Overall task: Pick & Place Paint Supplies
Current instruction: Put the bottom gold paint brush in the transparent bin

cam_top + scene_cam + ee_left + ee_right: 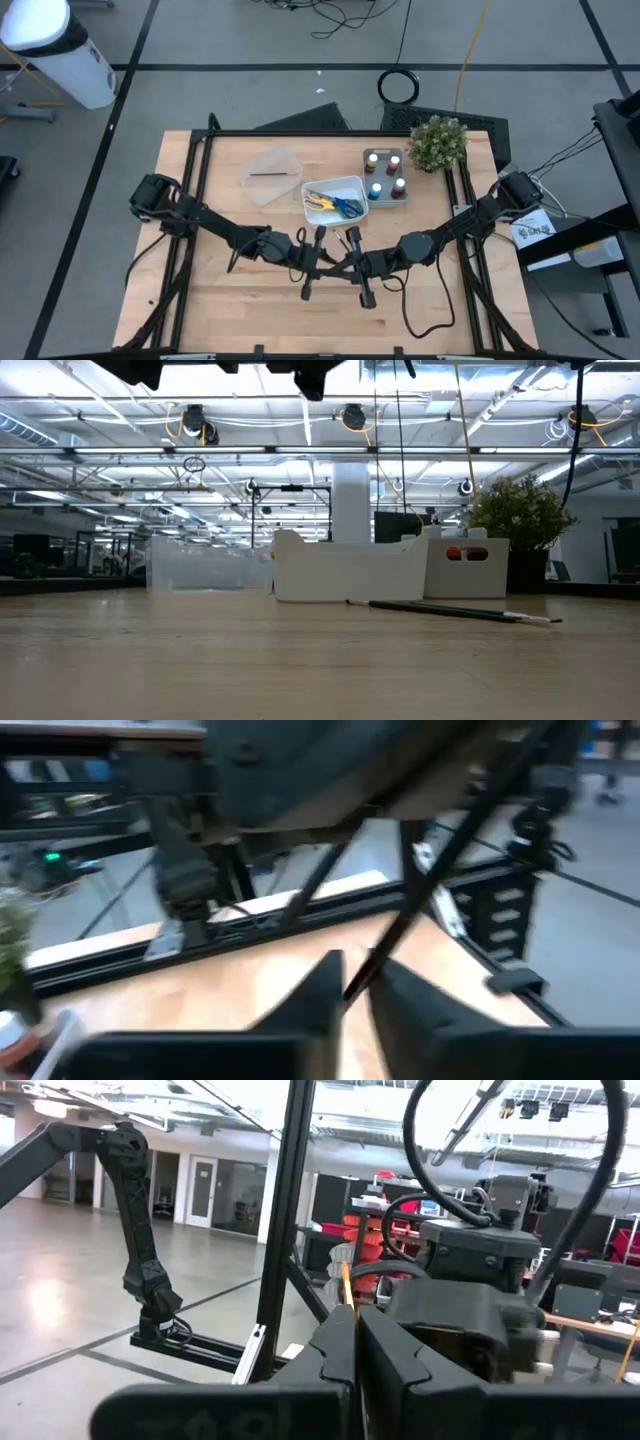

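Note:
Both grippers hang above the table's middle, fingertip to fingertip. My left gripper (325, 262) (357, 985) is closing on a thin dark brush (440, 870). My right gripper (350, 265) (356, 1320) is shut, with a thin yellowish brush end (345, 1285) showing between its tips. Whether this is the same brush I cannot tell. Another brush (450, 610) lies flat on the table before the white tray (345, 575). Scissors (335, 205) lie in that tray, and paint pots (385, 175) stand beside it. My left gripper is about to pinch the dark brush between its two fingers at a point on the handle (366, 970). The long handle runs on past the fingers, slanting up, lifted clear of the table. My right gripper pinches a thin brush at its fingertips. Only the short yellowish end (345, 1280) stands out past them. The fingers hide the rest.
A clear tray (272, 178) toward the far left holds one brush (268, 173). A potted plant (437, 142) stands at the far right corner. Black frame rails (195, 200) run along the table's sides. Bare wood lies near the front edge (250, 320).

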